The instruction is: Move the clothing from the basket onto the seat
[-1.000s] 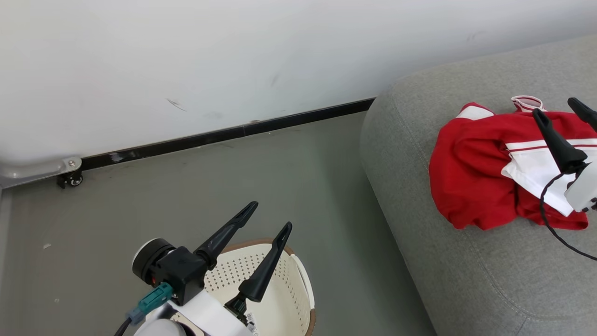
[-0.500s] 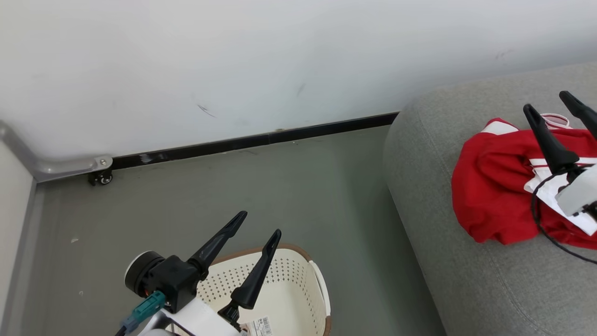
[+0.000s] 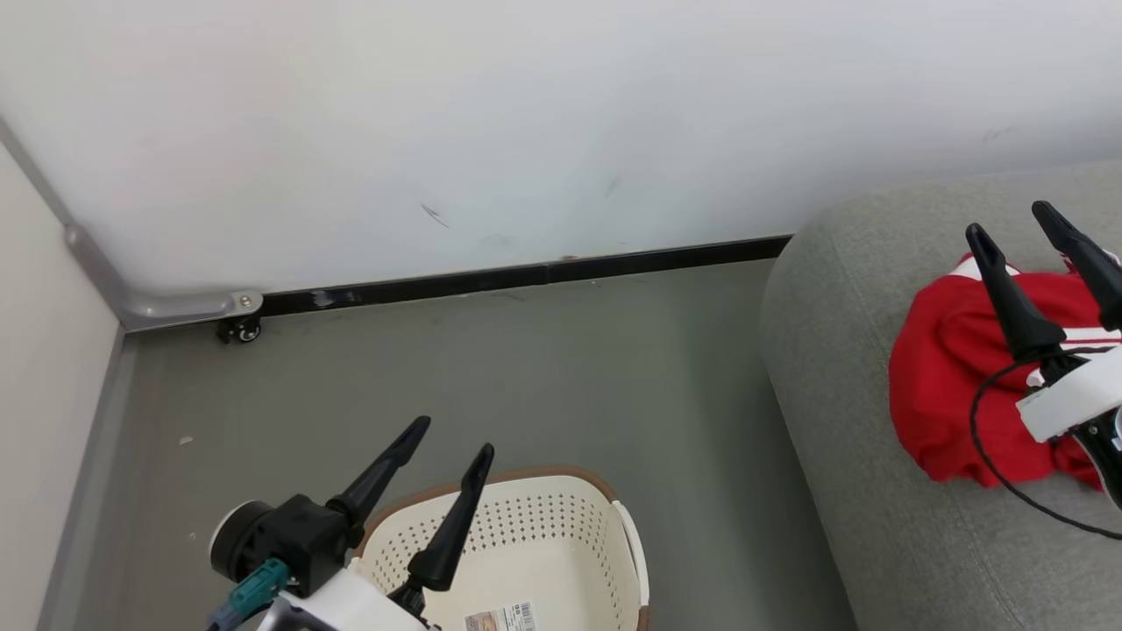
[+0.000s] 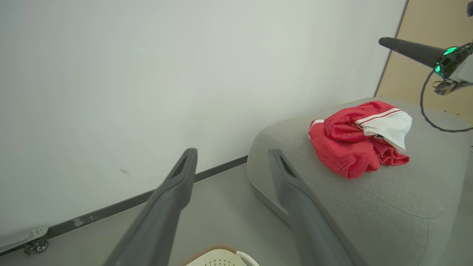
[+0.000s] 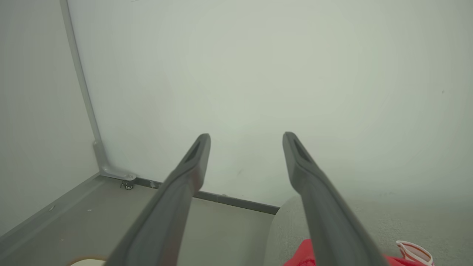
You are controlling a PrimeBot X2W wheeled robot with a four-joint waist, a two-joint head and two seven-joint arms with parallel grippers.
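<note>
The clothing [image 3: 947, 386], a crumpled red heap with white trim, lies on the grey seat [image 3: 877, 508] at the right. My right gripper [image 3: 1008, 219] hovers over the heap, open and holding nothing. The cream basket [image 3: 561, 478] with a brown rim stands on the floor at the bottom; the part of its inside in view shows perforated wall and a barcode label. My left gripper [image 3: 456, 436] hangs open above the basket's left rim. The left wrist view shows the clothing [image 4: 347, 147] on the seat [image 4: 406, 195] beyond my open left gripper [image 4: 232, 151]. My right gripper [image 5: 247, 136] points at the wall.
A white wall with a black baseboard [image 3: 526, 276] runs behind the grey floor [image 3: 543, 377]. A grey metal frame with a small caster [image 3: 238, 329] stands in the left corner, beside a pale side panel [image 3: 44, 368]. A black cable [image 3: 990, 456] loops from my right wrist.
The head view has swung left, so the whole scene has shifted right. Both grippers stay open. The right gripper now sits nearer the left side of the clothing.
</note>
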